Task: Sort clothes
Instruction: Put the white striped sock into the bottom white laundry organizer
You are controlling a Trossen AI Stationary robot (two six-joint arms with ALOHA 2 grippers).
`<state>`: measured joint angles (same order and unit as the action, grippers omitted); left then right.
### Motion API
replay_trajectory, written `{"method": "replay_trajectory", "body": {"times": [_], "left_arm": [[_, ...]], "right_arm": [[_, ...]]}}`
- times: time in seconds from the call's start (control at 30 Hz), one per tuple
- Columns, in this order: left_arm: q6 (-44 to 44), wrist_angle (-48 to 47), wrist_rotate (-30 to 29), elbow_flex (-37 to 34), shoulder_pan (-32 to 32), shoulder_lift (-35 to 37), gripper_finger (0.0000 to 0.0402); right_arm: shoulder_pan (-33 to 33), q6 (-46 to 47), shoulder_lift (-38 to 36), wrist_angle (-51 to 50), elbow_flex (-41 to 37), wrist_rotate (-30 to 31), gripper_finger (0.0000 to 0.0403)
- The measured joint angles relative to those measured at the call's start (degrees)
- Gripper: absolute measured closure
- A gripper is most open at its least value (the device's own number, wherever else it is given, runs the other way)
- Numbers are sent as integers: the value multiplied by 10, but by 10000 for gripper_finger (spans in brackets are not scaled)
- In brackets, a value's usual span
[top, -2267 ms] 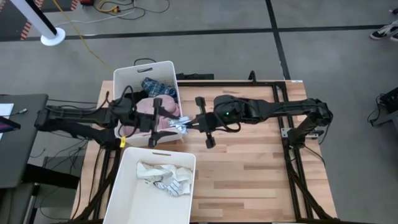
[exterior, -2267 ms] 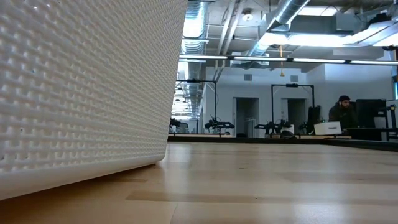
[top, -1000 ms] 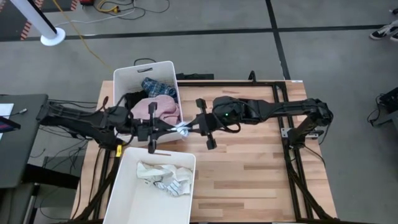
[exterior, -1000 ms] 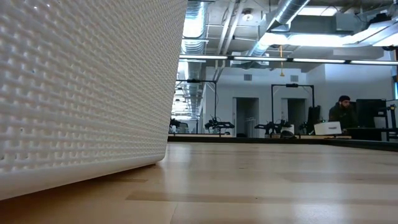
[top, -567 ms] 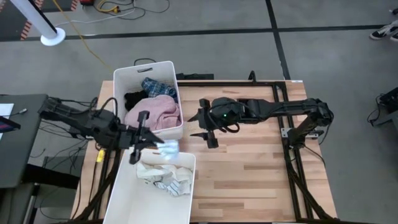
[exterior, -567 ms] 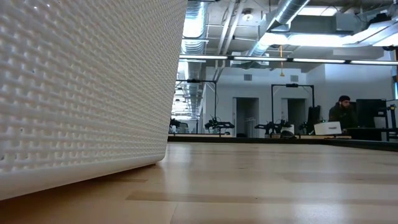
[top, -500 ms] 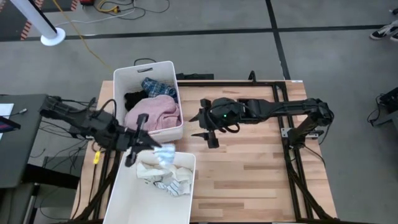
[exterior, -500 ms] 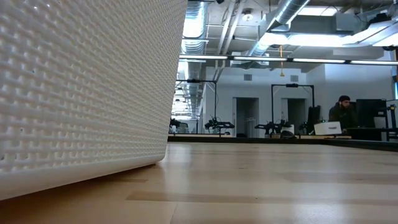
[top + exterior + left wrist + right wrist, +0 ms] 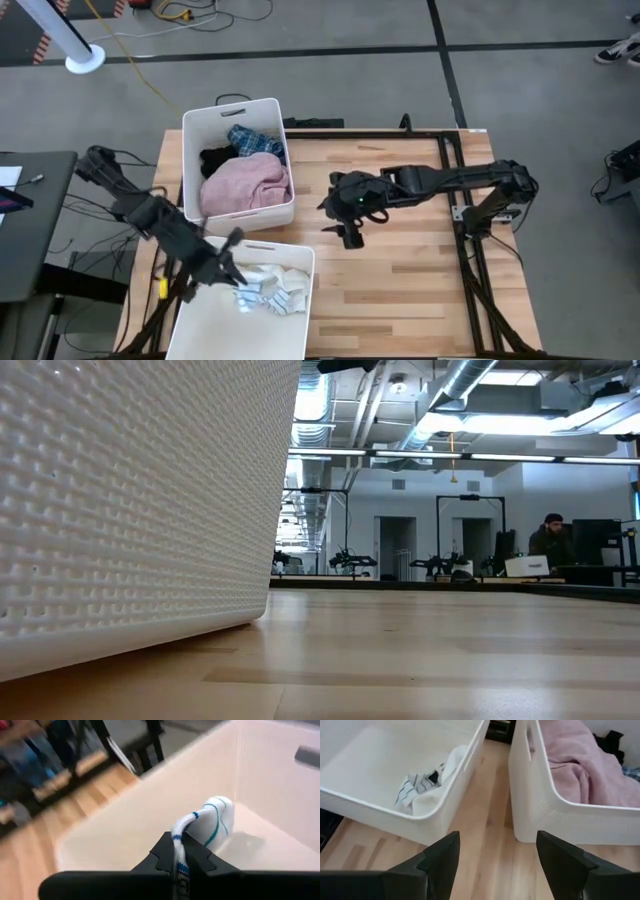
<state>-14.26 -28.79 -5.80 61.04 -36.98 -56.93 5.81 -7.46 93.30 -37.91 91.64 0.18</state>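
A small white sock with blue stripes (image 9: 207, 820) hangs inside the near white bin (image 9: 205, 320), and my left gripper (image 9: 230, 270) is shut on it above the bin's left part. Other white socks (image 9: 280, 285) lie on that bin's floor. The far white bin (image 9: 272, 108) holds a pink shirt (image 9: 245, 185), a black top (image 9: 215, 160) and a blue plaid shirt (image 9: 250, 140). My right gripper (image 9: 335, 218) hovers open over the bare tabletop to the right of the two bins, with nothing between its fingers (image 9: 495, 855). My left gripper pinches one end of the striped sock (image 9: 176, 842) between its two fingers. The sock arches out past the fingertips and droops into the near bin. Whether its free end (image 9: 215, 810) touches the bin's floor, I cannot tell.
The two bins stand close together at the table's left, with a narrow strip of wood (image 9: 485, 805) between them. The near bin's wall (image 9: 130, 510) fills the left of the low view. Bare tabletop (image 9: 420, 270) lies to the right.
My right gripper has let go of the striped sock, opened and drawn back toward the table's right edge. My left gripper has carried the sock from beside the far bin toward the table's near edge, over the near bin, and down into it.
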Motion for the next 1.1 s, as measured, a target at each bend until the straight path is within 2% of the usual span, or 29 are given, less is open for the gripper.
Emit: {"method": "replay_trajectory", "body": {"times": [0.33, 0.8, 0.93, 1.1], "left_arm": [[94, -39, 37, 0, -10, -96, 391], [151, -76, 35, 0, -7, -192, 388], [182, -91, 30, 0, -2, -201, 366], [213, -97, 30, 0, -2, -200, 316]], "right_arm": [[13, 0, 0, -5, 0, 0, 127], [14, -3, 0, -12, -1, -1, 127], [14, -5, 0, -12, -1, -1, 127], [17, -12, 0, -16, -1, -1, 127]]}}
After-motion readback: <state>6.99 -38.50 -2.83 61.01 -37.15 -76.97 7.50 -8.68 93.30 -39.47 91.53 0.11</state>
